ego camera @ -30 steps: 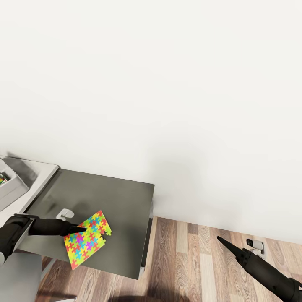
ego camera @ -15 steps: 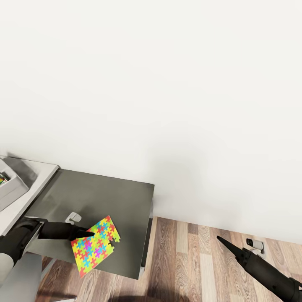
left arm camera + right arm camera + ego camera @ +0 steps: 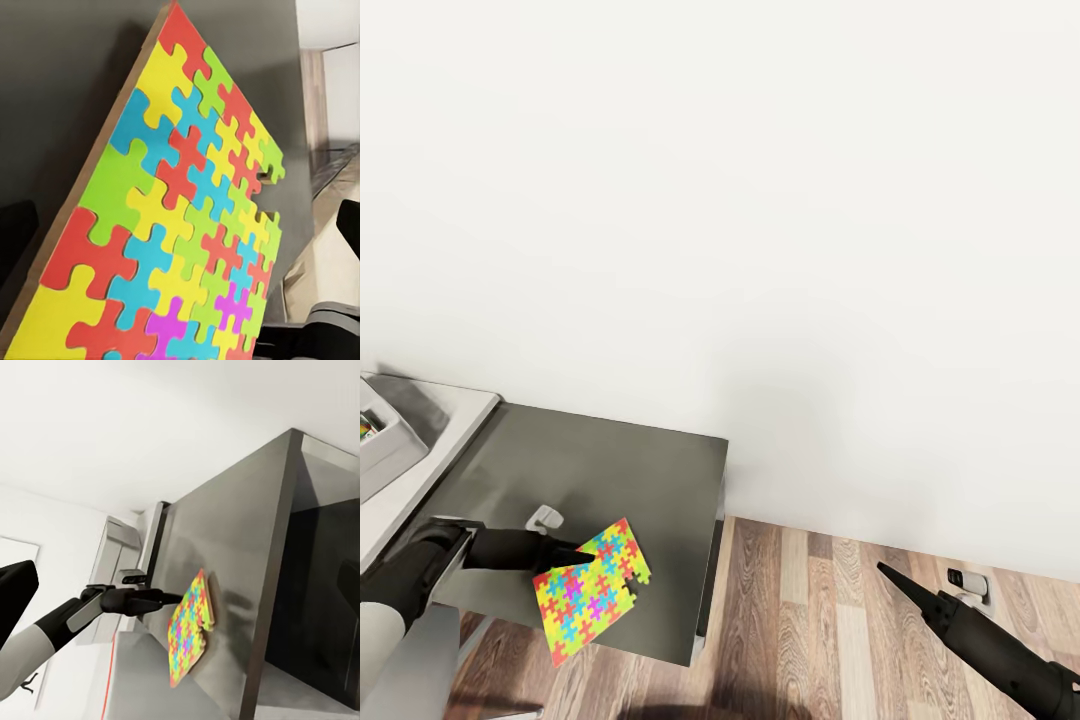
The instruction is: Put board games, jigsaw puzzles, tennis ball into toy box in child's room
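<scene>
One jigsaw puzzle (image 3: 592,592), a thin multicoloured sheet, is tilted up off the dark grey end of the table (image 3: 610,460), near its front edge. My left gripper (image 3: 585,551) is at the sheet's upper edge. In the left wrist view the puzzle (image 3: 187,217) lies slanted across the open jaws, with one finger (image 3: 16,229) behind its brown edge. The right wrist view shows the puzzle (image 3: 189,626) raised with that gripper (image 3: 176,598) touching it. My right gripper (image 3: 881,568) hangs open over the floor. The grey toy box (image 3: 385,450) sits at the far left. Board games, the tennis ball and the second puzzle are out of view.
The small pale hook-shaped object (image 3: 545,518) over the dark top just behind the left gripper is its wrist camera. The light grey top (image 3: 460,405) adjoins on the left. Wooden floor (image 3: 830,620) spreads to the right of the table, with the right gripper's wrist camera seen against it.
The left gripper and the puzzle have shifted right, toward the table's front edge, and the sheet is still tipped up. Hardly any motion in the last half second. The right arm is still.
</scene>
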Robot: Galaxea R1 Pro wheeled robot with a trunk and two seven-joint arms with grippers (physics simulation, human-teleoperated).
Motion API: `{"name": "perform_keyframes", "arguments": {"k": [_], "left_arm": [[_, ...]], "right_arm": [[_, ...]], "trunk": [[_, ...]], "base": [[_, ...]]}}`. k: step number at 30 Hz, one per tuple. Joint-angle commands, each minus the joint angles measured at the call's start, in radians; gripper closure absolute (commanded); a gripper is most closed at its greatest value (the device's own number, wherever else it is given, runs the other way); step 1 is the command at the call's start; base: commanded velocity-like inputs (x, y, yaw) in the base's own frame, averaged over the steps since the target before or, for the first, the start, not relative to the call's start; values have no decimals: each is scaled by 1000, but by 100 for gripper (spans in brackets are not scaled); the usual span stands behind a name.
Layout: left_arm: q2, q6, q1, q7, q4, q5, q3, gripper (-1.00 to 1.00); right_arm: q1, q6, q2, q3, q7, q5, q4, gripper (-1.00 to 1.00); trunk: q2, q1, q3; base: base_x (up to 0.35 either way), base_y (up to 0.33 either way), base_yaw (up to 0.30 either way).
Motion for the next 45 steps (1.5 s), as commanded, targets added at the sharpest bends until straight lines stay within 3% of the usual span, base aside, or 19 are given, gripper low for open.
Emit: {"name": "perform_keyframes", "arguments": {"k": [1,8,17,45], "left_arm": [[-41,7,1,0,17,-8,-43,-100],[-41,6,10,0,12,-8,-44,-100],[-42,20,67,0,-96,-8,-43,-100],[-40,19,73,-7,-110,-7,-43,-100]], "right_arm": [[0,7,0,0,-1,-6,-1,-100],[0,7,0,0,-1,-6,-1,-100],[0,7,-1,0,-1,-6,-1,-100],[0,7,-1,0,-1,-6,-1,-100]], "trunk": [[-1,1,-2],[-1,1,-2],[-1,1,-2],[-1,1,-2]], "base": [[0,0,0],[0,0,0],[0,0,0],[0,0,0]]}}
